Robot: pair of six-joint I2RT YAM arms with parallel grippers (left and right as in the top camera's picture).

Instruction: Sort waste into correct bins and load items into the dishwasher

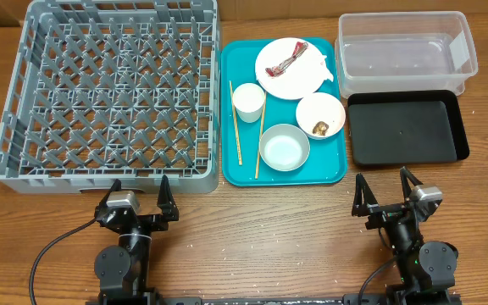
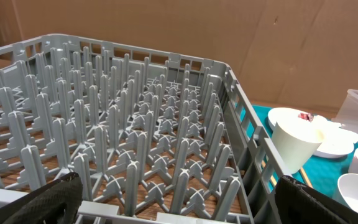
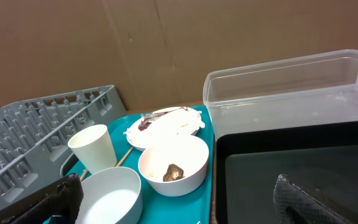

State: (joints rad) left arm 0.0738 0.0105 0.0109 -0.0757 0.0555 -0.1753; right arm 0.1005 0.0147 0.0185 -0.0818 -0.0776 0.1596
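On the teal tray (image 1: 333, 165) lie a white plate (image 1: 299, 76) with a red wrapper (image 1: 290, 59) and a white napkin (image 1: 323, 61), a white cup (image 1: 248, 102), an empty white bowl (image 1: 284, 146), a white bowl (image 1: 322, 110) holding a brown lump (image 1: 320, 129), and two chopsticks (image 1: 236, 123). The grey dish rack (image 1: 108, 93) stands at the left. The clear tub (image 1: 405, 52) and black tray (image 1: 405, 127) stand at the right. My left gripper (image 1: 140, 199) is open and empty before the rack. My right gripper (image 1: 387, 192) is open and empty before the black tray.
A brown cardboard wall (image 3: 166, 43) stands behind the table. Scattered white specks lie on the wooden tabletop (image 1: 261, 224) near the front. A black cable (image 1: 45, 254) runs from the left gripper.
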